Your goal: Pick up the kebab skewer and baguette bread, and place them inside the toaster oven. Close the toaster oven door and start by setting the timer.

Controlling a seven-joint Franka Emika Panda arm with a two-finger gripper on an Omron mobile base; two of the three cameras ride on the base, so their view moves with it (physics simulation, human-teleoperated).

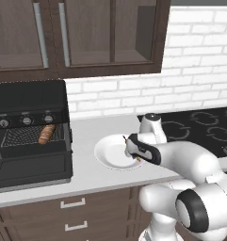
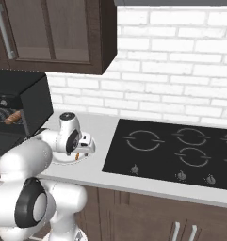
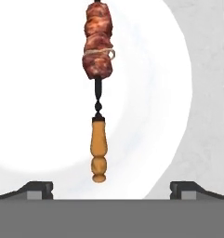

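The kebab skewer [image 3: 98, 46] lies on a white plate [image 3: 39, 116], its red-brown meat chunks toward the top of the hand view and its orange wooden handle [image 3: 98, 153] pointing toward my gripper. My gripper [image 3: 111, 188] hangs open just above the handle end, one dark fingertip [image 3: 36, 188] on each side, touching nothing. From the base the gripper [image 1: 132, 154] sits low over the plate [image 1: 110, 153]. The baguette bread [image 1: 46, 134] rests on the wire rack inside the black toaster oven [image 1: 30, 101]. The toaster oven door [image 1: 32, 167] lies dropped open. The oven [image 2: 20, 101] and bread [image 2: 12, 117] also show at the left of the right base view.
A flat black cooktop [image 2: 181, 150] fills the counter to the right of the plate. Dark wall cabinets [image 1: 77, 33] hang above the oven. The white brick wall runs behind. The counter's front edge [image 1: 86, 188] is just under the open door.
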